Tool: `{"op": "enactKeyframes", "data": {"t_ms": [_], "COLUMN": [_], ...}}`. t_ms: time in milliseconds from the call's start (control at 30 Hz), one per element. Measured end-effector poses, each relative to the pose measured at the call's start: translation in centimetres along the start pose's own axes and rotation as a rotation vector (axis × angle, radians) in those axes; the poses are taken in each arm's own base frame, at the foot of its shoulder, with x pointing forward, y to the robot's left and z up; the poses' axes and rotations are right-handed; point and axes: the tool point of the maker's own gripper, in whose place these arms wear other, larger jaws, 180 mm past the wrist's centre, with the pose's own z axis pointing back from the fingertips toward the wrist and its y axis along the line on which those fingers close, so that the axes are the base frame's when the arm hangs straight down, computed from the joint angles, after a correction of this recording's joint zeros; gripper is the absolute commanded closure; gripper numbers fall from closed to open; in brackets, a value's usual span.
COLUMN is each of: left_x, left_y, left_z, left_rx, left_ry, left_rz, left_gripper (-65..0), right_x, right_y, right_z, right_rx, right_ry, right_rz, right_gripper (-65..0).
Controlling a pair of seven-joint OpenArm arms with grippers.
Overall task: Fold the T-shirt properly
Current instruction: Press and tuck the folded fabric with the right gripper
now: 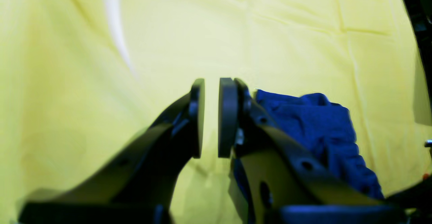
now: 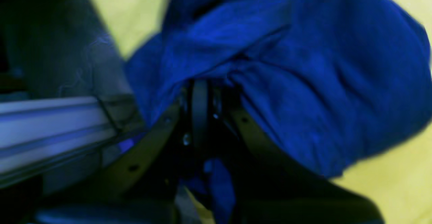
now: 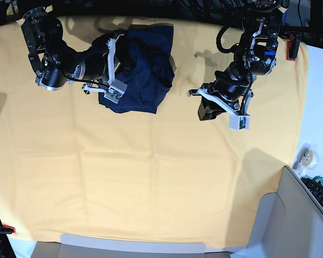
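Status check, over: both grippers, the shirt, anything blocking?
Right gripper shut on T-shirt, bunched. Left gripper slightly parted, empty, above yellow cloth. Nothing blocking.

A soft, matt knit cloth is seen in the dark blue T-shirt (image 3: 142, 75), rumpled into deep folds. Beneath it, the yellow table cloth (image 3: 151, 177) is shown as thin woven fabric, matt and creased in straight lines. The left gripper (image 1: 211, 117), just beside the T-shirt, is made of black matt plastic with smooth flat pads. The right gripper (image 2: 199, 112), buried in the T-shirt, is of the same dull black plastic, with small shiny metal screws.
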Motion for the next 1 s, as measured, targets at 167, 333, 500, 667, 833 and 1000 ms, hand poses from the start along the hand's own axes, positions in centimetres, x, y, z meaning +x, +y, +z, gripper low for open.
{"op": "enactKeyframes", "data": {"t_ms": [167, 333, 500, 667, 833, 1000], "left_x": [0.0, 0.0, 0.1, 0.7, 0.9, 0.9], "left_y": [0.0, 0.0, 0.1, 0.8, 1.2, 1.2], "left_z": [0.0, 0.0, 0.0, 0.2, 0.2, 0.2], "left_rx": [0.0, 0.001, 0.003, 0.023, 0.033, 0.034], "left_ry": [0.0, -0.001, -0.002, -0.024, -0.028, -0.028], "left_rz": [-0.001, -0.002, -0.002, 0.011, 0.006, 0.007], "left_gripper": [-7.9, -7.9, -7.9, -7.8, -7.8, -7.7], "right_x": [0.4, 0.7, 1.0, 2.0, 2.3, 4.3], "right_y": [1.4, 4.4, 4.7, 3.8, 2.8, -2.9], "right_z": [-0.2, -2.1, -3.0, -3.9, -3.8, -0.1], "right_rx": [0.071, 0.169, 0.151, 0.067, 0.019, -0.171], "right_ry": [0.028, 0.071, 0.09, 0.087, 0.083, -0.054], "right_rz": [0.057, 0.148, 0.238, 0.281, 0.281, 0.041], "right_gripper": [0.0, 0.0, 0.0, 0.0, 0.0, 0.0]}}
